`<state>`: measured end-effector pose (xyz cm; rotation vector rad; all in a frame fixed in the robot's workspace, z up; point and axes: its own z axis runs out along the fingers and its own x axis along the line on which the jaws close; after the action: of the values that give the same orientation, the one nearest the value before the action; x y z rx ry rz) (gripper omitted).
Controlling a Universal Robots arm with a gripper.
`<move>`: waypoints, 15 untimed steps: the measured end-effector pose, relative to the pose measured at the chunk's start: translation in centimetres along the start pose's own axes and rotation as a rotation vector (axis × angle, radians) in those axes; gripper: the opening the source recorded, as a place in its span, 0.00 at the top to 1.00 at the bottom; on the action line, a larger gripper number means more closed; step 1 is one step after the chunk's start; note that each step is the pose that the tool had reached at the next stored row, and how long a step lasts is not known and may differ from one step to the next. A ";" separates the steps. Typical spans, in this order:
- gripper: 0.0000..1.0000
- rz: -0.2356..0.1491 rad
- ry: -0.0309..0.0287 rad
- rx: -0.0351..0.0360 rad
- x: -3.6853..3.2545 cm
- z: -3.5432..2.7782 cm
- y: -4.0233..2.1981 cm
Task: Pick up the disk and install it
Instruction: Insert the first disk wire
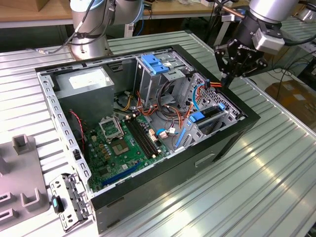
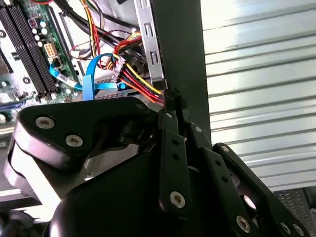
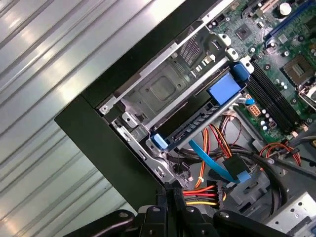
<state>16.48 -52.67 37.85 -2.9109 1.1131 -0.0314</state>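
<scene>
The ribbed metal worktop (image 1: 276,187) carries an open computer case (image 1: 148,187), its green circuit board (image 1: 121,148) exposed. Near the case's front wall, a drive cage (image 3: 163,94) holds the disk (image 3: 197,123), seated on blue side rails with a blue latch (image 3: 224,89) above. The end effector (image 1: 228,79) hovers over the case edge beside the cage, fingers closed on a power cable at its connector. By my judgement the installing step looks nearly or fully complete; any next move calls for checking the disk sits fully home
</scene>
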 end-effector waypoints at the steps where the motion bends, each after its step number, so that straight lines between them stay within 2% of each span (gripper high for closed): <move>1: 0.84 0.031 0.0010 -0.0003 0.00 0.01 0.00; 3: 0.84 0.071 0.0021 -0.0007 0.00 0.04 0.00; 4: 0.84 0.110 0.0033 -0.0011 0.00 0.06 0.00; 6: 0.84 0.143 0.0043 -0.0014 0.00 0.07 0.00; 13: 0.84 0.299 0.0091 -0.0029 0.00 0.11 0.01; 15: 0.84 0.329 0.0100 -0.0032 0.00 0.11 0.01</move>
<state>16.48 -52.67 37.74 -2.6924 1.5765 -0.0373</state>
